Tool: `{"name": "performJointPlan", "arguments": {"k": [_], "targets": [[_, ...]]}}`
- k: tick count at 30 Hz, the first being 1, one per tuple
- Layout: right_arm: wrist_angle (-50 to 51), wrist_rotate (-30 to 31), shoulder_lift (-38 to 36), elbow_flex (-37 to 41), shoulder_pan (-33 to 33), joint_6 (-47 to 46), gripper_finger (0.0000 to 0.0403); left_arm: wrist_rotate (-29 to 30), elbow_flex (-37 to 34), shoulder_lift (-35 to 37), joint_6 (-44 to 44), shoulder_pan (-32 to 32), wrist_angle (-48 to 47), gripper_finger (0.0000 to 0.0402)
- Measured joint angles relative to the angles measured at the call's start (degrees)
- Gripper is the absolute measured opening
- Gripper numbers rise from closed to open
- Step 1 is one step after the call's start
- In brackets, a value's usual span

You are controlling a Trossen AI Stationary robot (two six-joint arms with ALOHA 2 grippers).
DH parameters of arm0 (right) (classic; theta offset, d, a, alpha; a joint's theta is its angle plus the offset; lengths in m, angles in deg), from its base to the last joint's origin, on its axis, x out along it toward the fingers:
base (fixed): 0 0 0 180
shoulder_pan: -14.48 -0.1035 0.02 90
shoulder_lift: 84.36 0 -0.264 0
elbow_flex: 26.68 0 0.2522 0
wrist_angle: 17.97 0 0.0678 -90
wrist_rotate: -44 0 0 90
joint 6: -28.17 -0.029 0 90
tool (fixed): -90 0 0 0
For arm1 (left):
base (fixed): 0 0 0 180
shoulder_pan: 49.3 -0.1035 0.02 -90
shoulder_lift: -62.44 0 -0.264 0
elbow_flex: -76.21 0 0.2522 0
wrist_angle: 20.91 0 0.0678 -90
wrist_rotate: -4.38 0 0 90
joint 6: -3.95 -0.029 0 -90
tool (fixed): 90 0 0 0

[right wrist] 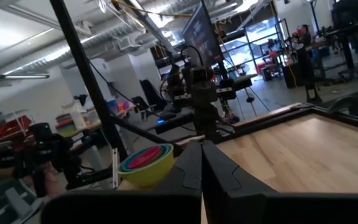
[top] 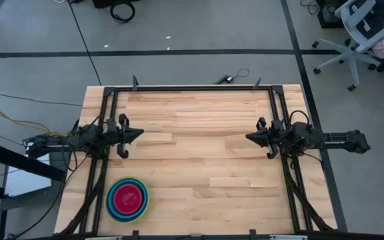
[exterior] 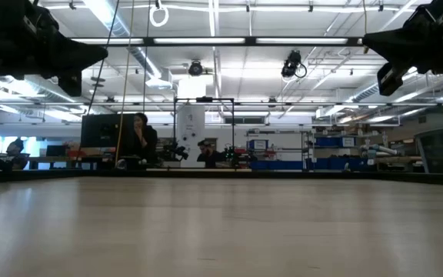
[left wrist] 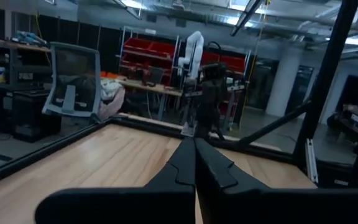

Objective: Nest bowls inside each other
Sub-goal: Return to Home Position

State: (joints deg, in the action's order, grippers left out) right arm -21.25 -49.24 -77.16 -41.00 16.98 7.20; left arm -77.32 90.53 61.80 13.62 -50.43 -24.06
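The bowls (top: 127,199) sit nested in one stack near the table's front left corner: a lime-green outer bowl, blue rings inside it, and a pink-red bowl innermost. The stack rests on its base on the wood. In the right wrist view the stack (right wrist: 146,165) shows from the side. My left gripper (top: 141,135) hangs shut at the table's left side, above the wood and pointing toward the middle. My right gripper (top: 249,137) hangs shut at the right side, facing it. Both hold nothing.
A black frame (top: 199,88) runs along the table's far edge and down both sides. Bare wood (top: 199,147) lies between the two grippers. People sit at desks in the room beyond the table (exterior: 141,138).
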Motion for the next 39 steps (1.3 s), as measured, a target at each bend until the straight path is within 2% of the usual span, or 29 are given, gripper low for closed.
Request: {"name": "performJointPlan", "arguments": {"k": [9, 15, 19, 39], "targets": [[0.0, -1.0, 0.0, 0.0, 0.0, 0.2, 0.0004, -4.1, 0.0, -0.1, 1.7, 0.0, -5.1, 0.0002], [0.4, 1.6, 0.0, 0.0, 0.0, 1.7, 0.0009, -1.9, 0.0, -0.1, 0.2, 0.0, -6.2, 0.0002], [0.4, 4.1, 0.0, -0.1, 0.0, 1.6, 0.0010, -1.9, 0.0, -0.1, 2.5, 0.0, -7.1, 0.0002], [0.4, 3.6, 0.0, -0.1, 0.0, 1.6, 0.0011, -1.9, 0.0, -0.1, 2.6, 0.0, -7.1, 0.0002]]}}
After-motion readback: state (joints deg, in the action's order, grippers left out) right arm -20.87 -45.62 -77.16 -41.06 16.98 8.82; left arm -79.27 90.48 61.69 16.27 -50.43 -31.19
